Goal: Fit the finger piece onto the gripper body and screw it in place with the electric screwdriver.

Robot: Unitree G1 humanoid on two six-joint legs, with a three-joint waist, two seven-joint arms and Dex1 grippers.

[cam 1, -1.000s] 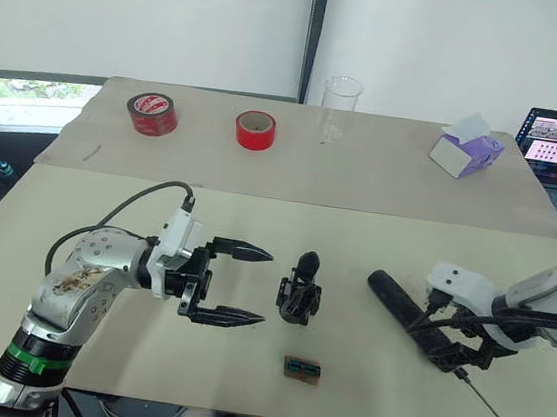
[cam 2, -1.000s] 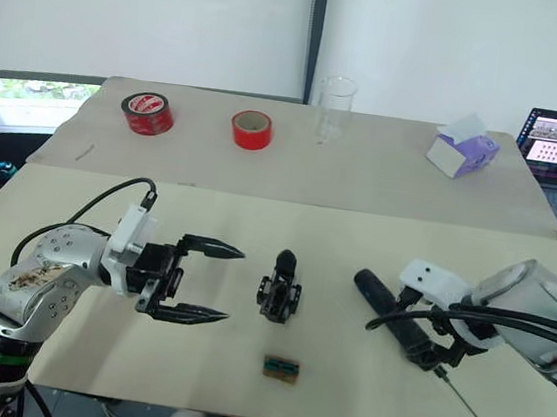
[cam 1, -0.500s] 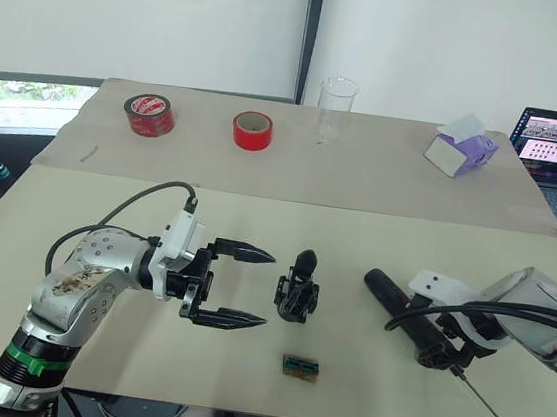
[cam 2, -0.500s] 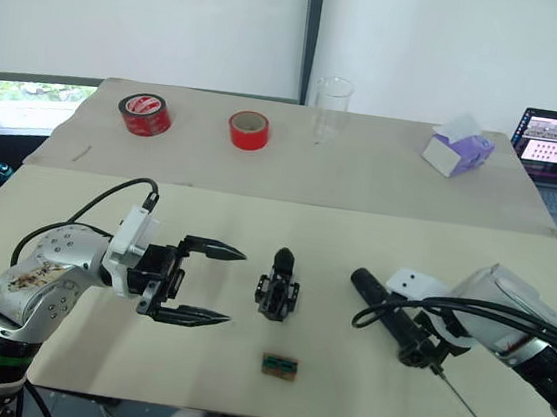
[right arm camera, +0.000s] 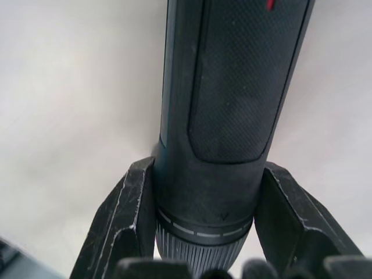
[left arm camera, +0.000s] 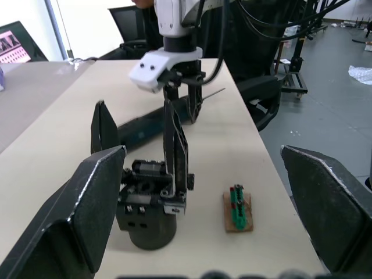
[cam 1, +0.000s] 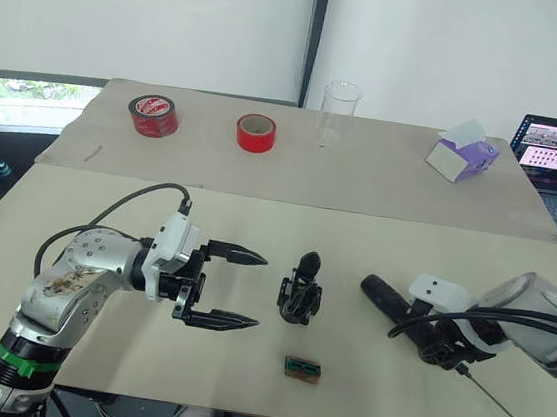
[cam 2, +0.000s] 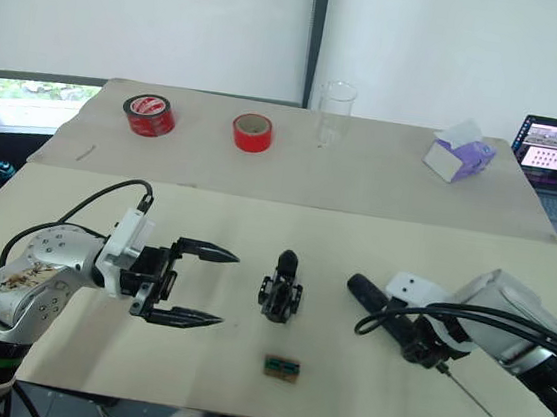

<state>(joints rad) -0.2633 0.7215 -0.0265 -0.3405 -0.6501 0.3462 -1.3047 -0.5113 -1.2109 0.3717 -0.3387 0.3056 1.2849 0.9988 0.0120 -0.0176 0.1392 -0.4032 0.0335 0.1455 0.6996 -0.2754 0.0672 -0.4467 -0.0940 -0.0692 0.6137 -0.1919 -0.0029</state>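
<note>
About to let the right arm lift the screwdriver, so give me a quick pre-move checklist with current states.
1. Right gripper closed around the electric screwdriver: ok; fingers flank its collar.
2. Screwdriver on the table: ok.
3. Left gripper open beside the gripper body, apart from it: ok.
4. Gripper body upright: ok.
5. Finger piece seated on the body: cannot tell.

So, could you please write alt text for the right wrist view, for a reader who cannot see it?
The right gripper has its two black fingers closed on the sides of the electric screwdriver, near the ribbed collar at its bit end. The tool's textured black body runs away from the camera over the pale table.
</note>
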